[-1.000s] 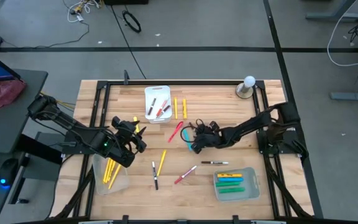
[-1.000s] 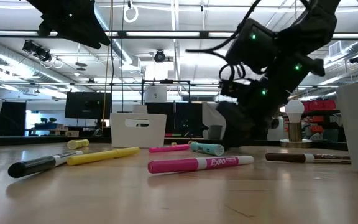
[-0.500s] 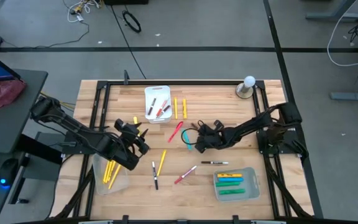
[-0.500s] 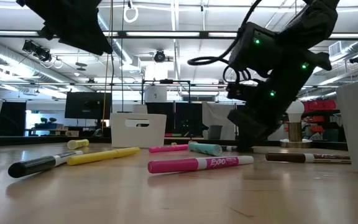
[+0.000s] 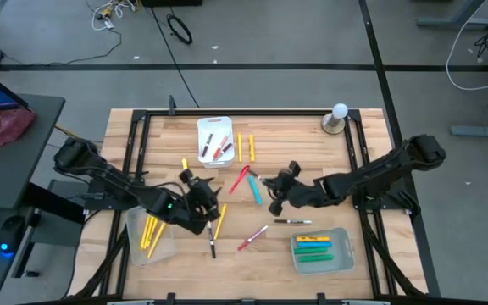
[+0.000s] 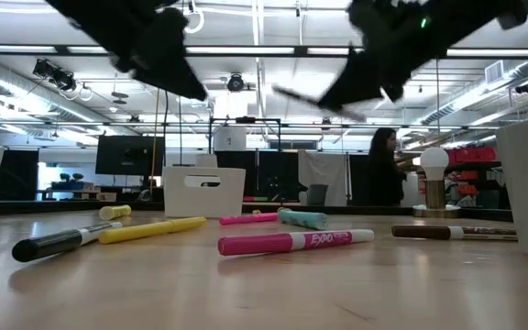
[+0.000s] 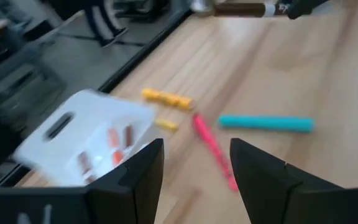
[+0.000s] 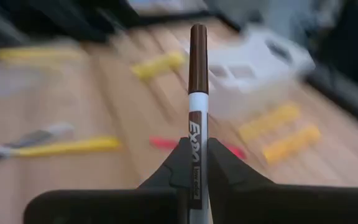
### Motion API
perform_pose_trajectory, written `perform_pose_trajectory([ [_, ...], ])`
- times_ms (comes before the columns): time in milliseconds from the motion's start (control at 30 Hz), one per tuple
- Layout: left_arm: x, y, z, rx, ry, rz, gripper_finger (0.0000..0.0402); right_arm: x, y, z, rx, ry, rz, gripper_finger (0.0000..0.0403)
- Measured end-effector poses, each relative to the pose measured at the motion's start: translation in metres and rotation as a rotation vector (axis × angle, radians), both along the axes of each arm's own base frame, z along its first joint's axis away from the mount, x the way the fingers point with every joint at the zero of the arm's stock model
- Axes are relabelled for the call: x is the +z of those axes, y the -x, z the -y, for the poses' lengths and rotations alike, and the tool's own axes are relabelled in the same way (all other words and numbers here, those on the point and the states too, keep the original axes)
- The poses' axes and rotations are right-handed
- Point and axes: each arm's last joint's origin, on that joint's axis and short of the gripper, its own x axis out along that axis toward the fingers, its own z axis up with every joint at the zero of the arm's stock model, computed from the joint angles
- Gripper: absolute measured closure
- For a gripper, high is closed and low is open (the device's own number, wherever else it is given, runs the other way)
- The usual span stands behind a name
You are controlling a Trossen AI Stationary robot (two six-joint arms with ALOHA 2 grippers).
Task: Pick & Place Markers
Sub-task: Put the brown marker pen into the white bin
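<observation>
High view: the wooden tabletop (image 5: 363,169) fills the centre of the frame, with both dark arms reaching inward.

The right gripper (image 5: 280,181) sits just right of centre. In the right wrist view its fingers (image 8: 219,165) are pressed together on a brown-capped white marker (image 8: 197,99), which stands upright between them. In the low view this gripper hangs at the upper right of the frame, clear of the tabletop.

The left gripper (image 5: 203,201) sits left of centre. In the left wrist view its fingers (image 7: 143,174) stand apart with nothing between them.

Loose markers on the tabletop:
- A teal marker (image 5: 254,190) and a pink marker (image 5: 240,180) lie side by side at centre, just left of the right gripper.
- A yellow marker (image 5: 220,219) and a black-and-white marker (image 5: 212,243) lie below centre, close to the left gripper.
- A second pink marker (image 5: 253,237) lies below centre.
- A dark slim marker (image 5: 293,221) lies just right of it, above the lower-right tray.
- Two yellow markers (image 5: 245,146) lie parallel beside the upper tray.

Trays:
- A white tray (image 5: 200,127) at upper centre holds red markers.
- A clear tray (image 5: 342,254) at lower right holds green markers (image 5: 312,252), with a yellow one and a blue one.
- A clear tray (image 5: 169,247) at lower left holds yellow markers (image 5: 151,233).

A white bulb on a stand (image 5: 338,117) sits at the upper right corner of the tabletop.

Low view: a person (image 6: 385,165) stands in the room beyond the tabletop, right of centre.
</observation>
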Motion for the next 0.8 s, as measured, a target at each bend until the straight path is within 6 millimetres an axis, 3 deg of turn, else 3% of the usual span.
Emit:
perform_pose_trajectory([
  [233, -0.011, -0.039, 0.000, -0.240, 0.010, -0.006, 0.0209, 0.025, 0.004, -0.040, 0.276, 0.139, 0.163, 0.0382],
  [467, -0.020, -0.069, -0.001, -0.463, -0.003, 0.119, 0.0209, 0.012, 0.021, -0.061, 0.410, 0.117, 0.251, 0.0384],
  [600, -0.023, -0.062, -0.009, -0.587, 0.019, 0.317, 0.0209, -0.001, 0.038, -0.059, 0.415, 0.061, 0.404, 0.0383],
  [800, -0.016, -0.044, -0.024, -0.677, 0.094, 0.667, 0.0209, -0.005, 0.053, -0.049, 0.387, 0.009, 0.590, 0.0384],
])
